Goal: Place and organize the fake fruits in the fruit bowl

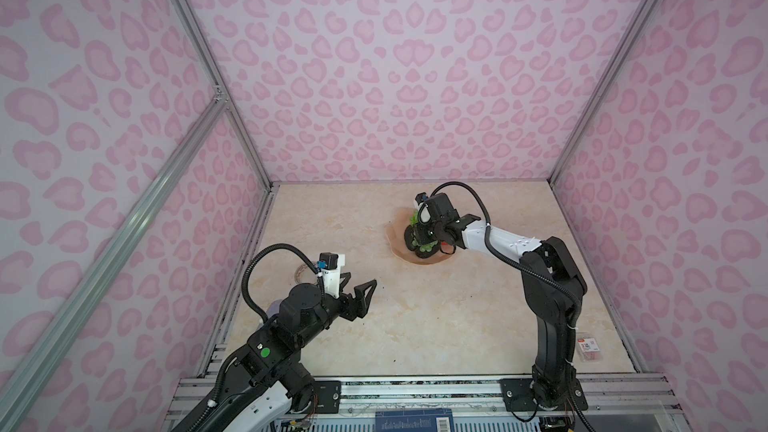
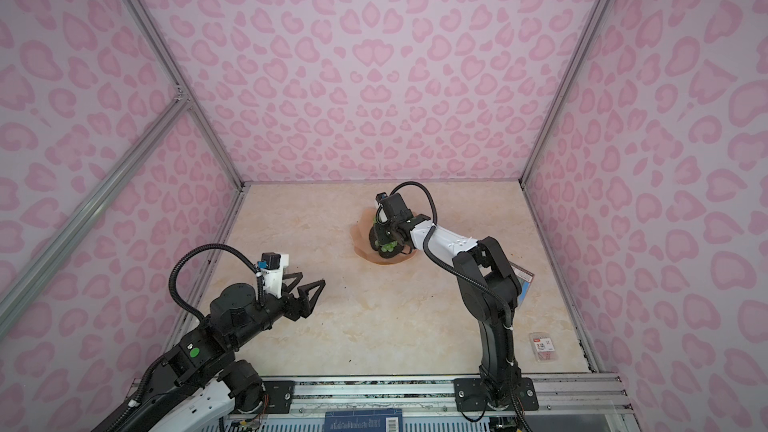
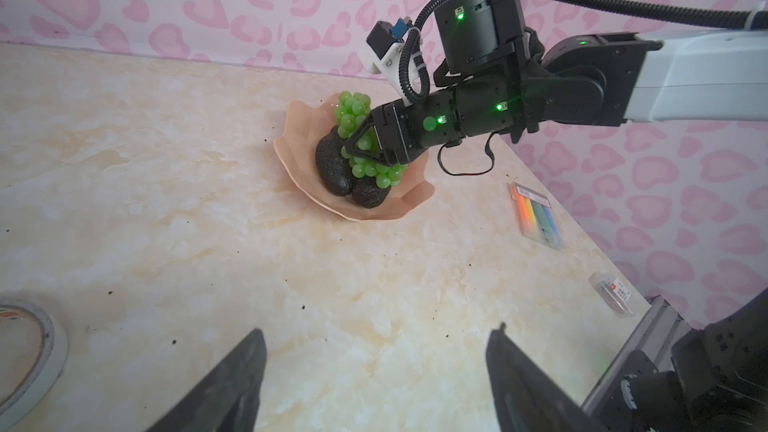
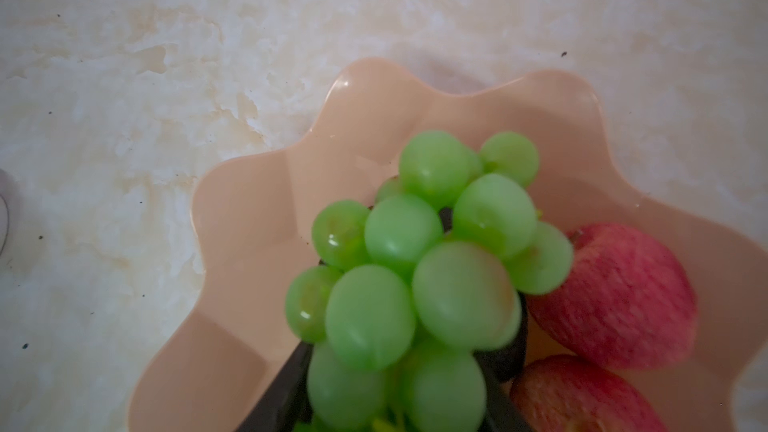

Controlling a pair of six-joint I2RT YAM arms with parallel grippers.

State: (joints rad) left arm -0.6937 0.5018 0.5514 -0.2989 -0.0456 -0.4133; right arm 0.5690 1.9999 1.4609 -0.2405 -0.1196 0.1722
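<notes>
The fruit bowl (image 1: 398,243) (image 2: 362,238) (image 3: 299,130) (image 4: 257,209), a peach dish with a wavy rim, sits at the far middle of the table. In it lie two dark avocados (image 3: 330,164) (image 3: 370,195) and two red fruits (image 4: 623,297) (image 4: 573,396). The green grapes (image 3: 353,112) (image 4: 415,284) rest on the avocados. My right gripper (image 1: 419,238) (image 3: 349,151) reaches down into the bowl, its jaws apart with the grape bunch between them. My left gripper (image 1: 361,280) (image 2: 309,278) (image 3: 378,334) hovers open and empty over bare table at the near left.
A clear tape ring (image 1: 303,272) (image 3: 25,351) lies beside the left arm. A packet of coloured strips (image 2: 523,280) (image 3: 538,216) lies by the right wall, behind the right arm. A small clear packet (image 1: 588,349) (image 2: 544,347) lies near the front right corner.
</notes>
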